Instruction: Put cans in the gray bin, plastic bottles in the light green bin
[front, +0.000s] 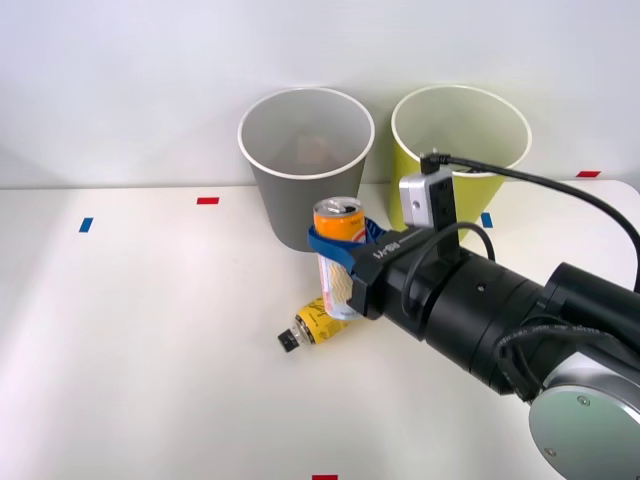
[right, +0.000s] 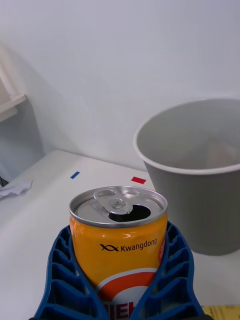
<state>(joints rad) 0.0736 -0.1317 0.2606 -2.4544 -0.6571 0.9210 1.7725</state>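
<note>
The slim orange-topped metal drink can (right: 118, 240) carries the dark word "Kwangdong" with a small fish-like mark at its nine o'clock; beneath, red letters are cut off. Lettering on the small yellow-labelled plastic bottle (front: 317, 324) is unreadable.

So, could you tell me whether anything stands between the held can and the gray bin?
Nothing visible does. The end effector holds the can upright just in front of the gray bin, whose mouth is open.
</note>
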